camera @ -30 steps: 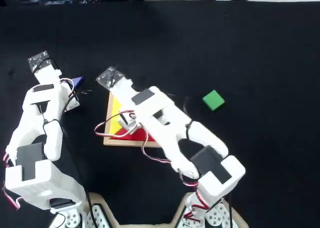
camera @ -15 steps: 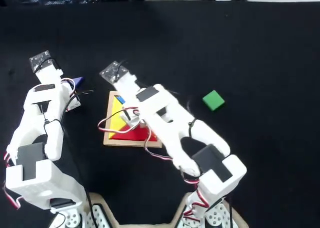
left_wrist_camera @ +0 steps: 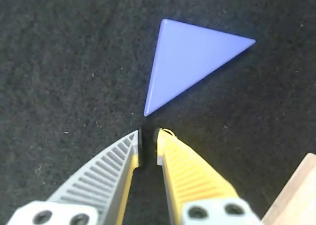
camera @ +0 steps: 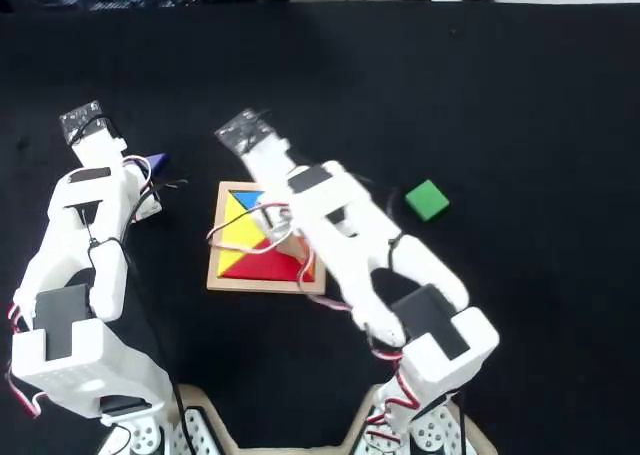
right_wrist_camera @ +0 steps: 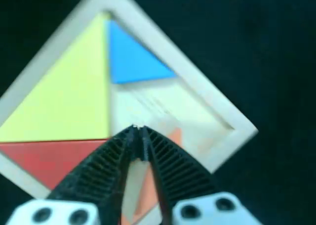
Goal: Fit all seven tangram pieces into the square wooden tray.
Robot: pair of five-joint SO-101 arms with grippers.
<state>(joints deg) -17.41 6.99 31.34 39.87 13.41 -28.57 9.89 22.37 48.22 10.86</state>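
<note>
The left gripper (left_wrist_camera: 148,136) and right gripper (right_wrist_camera: 139,130) are shown closed, empty. The flat violet triangle (left_wrist_camera: 190,62) could be shoved away, or the square wooden tray (right_wrist_camera: 182,72) jolted, by closed tips.

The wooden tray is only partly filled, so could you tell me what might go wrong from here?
1. The right tool is shut over the tray; moving sideways, it might drag the blue piece or yellow piece out of place.
2. The left tool is shut right at a corner of the violet triangle, which lies flat on the cloth; it may push the piece rather than grasp it.
</note>
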